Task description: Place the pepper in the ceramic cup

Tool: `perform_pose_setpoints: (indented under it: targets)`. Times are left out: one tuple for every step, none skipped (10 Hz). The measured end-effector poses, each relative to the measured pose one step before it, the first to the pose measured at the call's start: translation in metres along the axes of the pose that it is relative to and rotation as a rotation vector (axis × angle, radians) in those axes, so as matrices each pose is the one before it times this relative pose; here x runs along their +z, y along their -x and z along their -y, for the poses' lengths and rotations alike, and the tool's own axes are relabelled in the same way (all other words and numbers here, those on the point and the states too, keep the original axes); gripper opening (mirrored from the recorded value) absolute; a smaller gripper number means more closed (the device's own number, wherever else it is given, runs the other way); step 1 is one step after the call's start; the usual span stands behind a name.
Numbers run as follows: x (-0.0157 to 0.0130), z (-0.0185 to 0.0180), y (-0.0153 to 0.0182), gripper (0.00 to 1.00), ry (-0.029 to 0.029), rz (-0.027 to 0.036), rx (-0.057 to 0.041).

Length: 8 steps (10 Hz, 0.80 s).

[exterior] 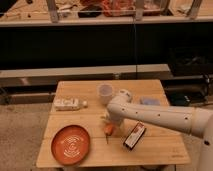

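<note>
Wooden table (150, 152), one arm reaching in from the right. The gripper (108, 121) sits low over the table centre, directly above the pepper (108, 130). Whether the claw is spread or pinching cannot be told; the wrist hides it. The pepper lies on the tabletop or just off it, between the orange plate (71, 145) and a dark packet (134, 135). The ceramic cup (104, 93) stands upright behind it, near but apart, with nothing seen inside.

Judgement: early stage. Approach made; secure grasp, lift, carry to cup and release all remain.
</note>
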Motion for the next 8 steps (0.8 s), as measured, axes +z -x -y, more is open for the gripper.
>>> perform_pose_setpoints:
  targets:
    - [0.00155,-0.00122,-0.00012,0.69,-0.00107,0.0012,0.00219]
    - [0.00037,-0.00077,-0.00008,0.6,-0.00045,-0.00012,0.00076]
    - [0.00087,-0.00055,0.00082,0.45,-0.00092,0.00131,0.00063]
    - [0.00011,0.00001,0.00009,0.37,-0.00129,-0.00065,0.00011]
    - [0.00013,0.00019,0.00015,0.27,-0.00254,-0.00188,0.00139]
    - [-0.00176,0.00117,0.00015,0.16,-0.00413,-0.00506,0.00423]
    - [-0.00533,0.00275,-0.00305,0.07,-0.00496,-0.00816,0.00745]
    - [-0.00838,0.00479,-0.00734,0.03,-0.00623,-0.00729,0.01052]
